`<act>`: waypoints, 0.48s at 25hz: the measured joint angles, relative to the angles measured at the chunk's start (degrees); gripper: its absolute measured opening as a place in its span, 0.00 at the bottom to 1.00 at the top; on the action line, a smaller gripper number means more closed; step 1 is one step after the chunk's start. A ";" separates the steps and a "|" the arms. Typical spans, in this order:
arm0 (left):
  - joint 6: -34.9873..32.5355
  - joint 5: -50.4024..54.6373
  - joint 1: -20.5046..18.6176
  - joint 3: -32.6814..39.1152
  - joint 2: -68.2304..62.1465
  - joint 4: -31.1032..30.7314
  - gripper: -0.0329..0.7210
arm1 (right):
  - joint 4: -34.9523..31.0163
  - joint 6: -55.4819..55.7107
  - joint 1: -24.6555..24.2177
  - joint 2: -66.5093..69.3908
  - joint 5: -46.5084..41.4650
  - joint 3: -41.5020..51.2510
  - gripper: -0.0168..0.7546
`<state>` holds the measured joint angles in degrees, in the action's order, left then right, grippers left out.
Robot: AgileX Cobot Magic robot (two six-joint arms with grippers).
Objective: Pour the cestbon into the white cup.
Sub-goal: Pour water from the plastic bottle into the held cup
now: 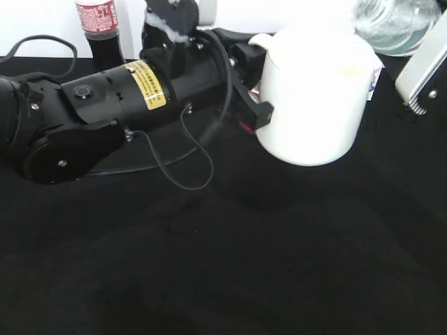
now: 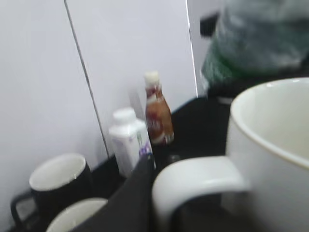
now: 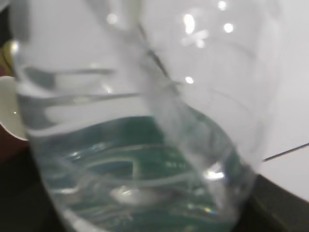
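My left gripper (image 1: pixel 255 105) is shut on the loop handle of the white cup (image 1: pixel 318 98) and holds it upright above the black table. In the left wrist view one dark finger (image 2: pixel 140 193) lies against the handle of the cup (image 2: pixel 270 145). The cestbon (image 1: pixel 394 24), clear with a green label, hangs tilted above and behind the cup's rim at the top right, carried by my right arm (image 1: pixel 422 70). It shows blurred above the cup in the left wrist view (image 2: pixel 256 43) and fills the right wrist view (image 3: pixel 145 145), hiding the jaws there.
A dark cola bottle with a red label (image 1: pixel 101 31) stands at the back left. By the wall stand a brown-labelled bottle (image 2: pixel 157 113), a white bottle (image 2: pixel 128 137), a black mug (image 2: pixel 58 181) and another cup (image 2: pixel 77 215). A cable (image 1: pixel 181 167) hangs from my left arm.
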<state>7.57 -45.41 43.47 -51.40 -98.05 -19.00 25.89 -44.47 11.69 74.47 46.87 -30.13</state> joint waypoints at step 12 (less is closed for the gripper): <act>0.45 1.11 0.00 0.09 -0.02 -1.70 0.10 | -2.26 -17.55 0.00 -0.19 1.84 -0.05 0.64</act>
<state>8.01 -44.30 43.47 -51.31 -98.07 -20.69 23.64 -62.02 11.69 74.28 48.70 -30.18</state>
